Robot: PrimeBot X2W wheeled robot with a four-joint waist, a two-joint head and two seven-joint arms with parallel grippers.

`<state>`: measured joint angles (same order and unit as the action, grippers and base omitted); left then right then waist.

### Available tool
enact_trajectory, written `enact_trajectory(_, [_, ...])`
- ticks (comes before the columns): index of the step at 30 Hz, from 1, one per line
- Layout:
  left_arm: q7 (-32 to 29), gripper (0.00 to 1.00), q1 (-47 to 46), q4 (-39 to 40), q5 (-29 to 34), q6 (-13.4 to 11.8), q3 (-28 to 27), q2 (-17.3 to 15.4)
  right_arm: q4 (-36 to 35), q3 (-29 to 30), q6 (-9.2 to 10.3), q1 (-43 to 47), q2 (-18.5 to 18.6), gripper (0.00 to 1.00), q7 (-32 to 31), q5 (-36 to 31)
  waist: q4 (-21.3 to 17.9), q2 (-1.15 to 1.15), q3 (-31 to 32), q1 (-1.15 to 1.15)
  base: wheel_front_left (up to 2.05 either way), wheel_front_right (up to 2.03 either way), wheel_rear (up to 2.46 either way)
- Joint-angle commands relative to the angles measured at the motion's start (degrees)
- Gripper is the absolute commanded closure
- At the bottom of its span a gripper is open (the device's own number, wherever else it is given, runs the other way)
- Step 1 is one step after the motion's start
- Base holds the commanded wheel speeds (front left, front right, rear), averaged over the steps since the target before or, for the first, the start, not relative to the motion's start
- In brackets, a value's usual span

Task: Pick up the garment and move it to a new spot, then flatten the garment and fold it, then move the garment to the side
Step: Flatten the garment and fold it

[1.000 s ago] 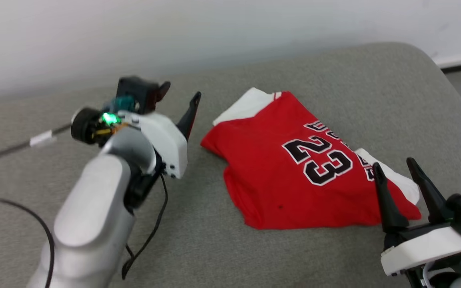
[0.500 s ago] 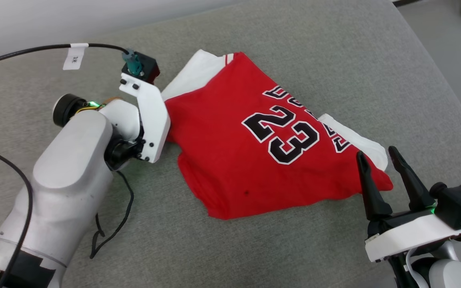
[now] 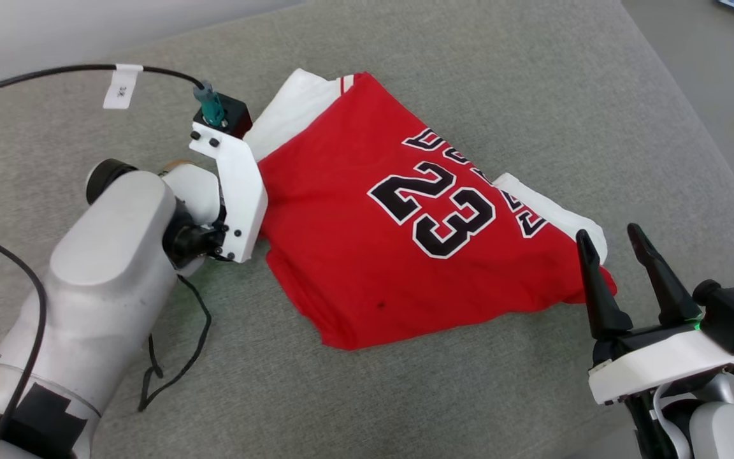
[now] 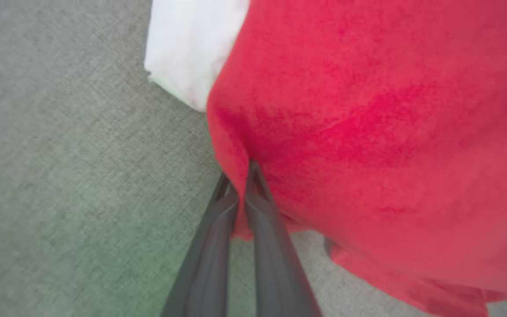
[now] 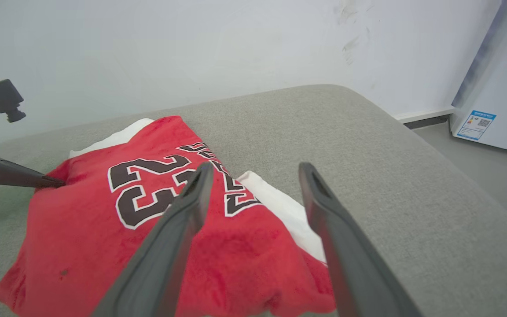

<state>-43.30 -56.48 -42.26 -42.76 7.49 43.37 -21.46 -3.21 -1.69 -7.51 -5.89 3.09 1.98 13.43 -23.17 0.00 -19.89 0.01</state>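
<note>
Nearest the robot, at lower right, the right claw [image 3: 607, 231] stands wide and holds nothing. Its tips are poised at the near right corner of the garment [image 3: 367, 268]. To the left, the left claw [image 4: 239, 174] is pinched narrow on a small fold at the garment's left edge, near a white sleeve [image 3: 290, 105]. The close view is blurred, so it seems to grip only a thin bit of cloth.

The garment, a red jersey with a black 23, lies rumpled and partly doubled over in the middle of a grey padded surface [image 3: 501, 95]. Its second white sleeve [image 3: 558, 220] pokes out on the right. A black cable [image 3: 55, 71] trails behind the left arm, and a pale wall [image 5: 192, 44] rises beyond.

The risk is that a lift by this one slim pinch lets the cloth slip free, or raises a single layer so the rest drags and bunches. The cable could also snag if the arm swings.
</note>
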Motion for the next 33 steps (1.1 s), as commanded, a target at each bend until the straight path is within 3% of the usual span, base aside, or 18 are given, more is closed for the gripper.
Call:
enact_trajectory(1, [1.0,1.00,1.8,-0.1,-0.3,0.0,0.8,0.1,-0.3,0.5,0.04,0.1,-0.2,0.00,-0.1,-0.7,1.2,0.00,1.3,-0.01,0.00,0.00,0.00])
enact_trajectory(9, [14.3,1.00,2.0,6.4,-0.8,-0.3,-1.1,-2.2,-3.6,3.9,0.04,2.5,1.0,0.00,-3.1,-2.1,9.3,0.00,7.3,-0.01,0.00,0.00,0.00])
enact_trajectory(13, [18.0,1.00,6.6,11.6,-1.4,-2.7,-3.0,-4.9,-5.5,5.4,0.04,3.8,1.4,0.00,-5.1,-3.3,14.3,0.00,9.4,-0.01,0.00,0.00,0.00])
enact_trajectory(18, [21.6,1.00,17.9,20.0,-4.0,-7.7,-6.0,-9.4,-7.2,6.6,0.04,5.5,1.1,0.00,-7.1,-3.6,19.3,0.00,11.7,-0.01,0.00,0.00,0.00])
enact_trajectory(23, [24.7,1.00,34.7,29.3,-8.1,-14.5,-8.8,-13.3,-8.5,7.6,0.04,7.1,0.8,0.00,-8.5,-3.7,22.2,0.00,13.9,-0.01,0.00,0.00,0.00])
enact_trajectory(28, [26.5,1.00,51.5,37.7,-12.6,-20.8,-9.8,-14.6,-9.1,7.8,0.04,8.7,0.6,0.00,-9.7,-3.7,23.1,0.00,15.3,-0.01,0.00,0.00,0.00])
enact_trajectory(33, [25.5,1.00,64.4,42.4,-17.1,-25.0,-8.3,-13.4,-9.2,7.6,0.04,10.0,0.4,0.00,-10.5,-3.5,22.7,0.00,17.1,-0.01,0.00,0.00,0.00])
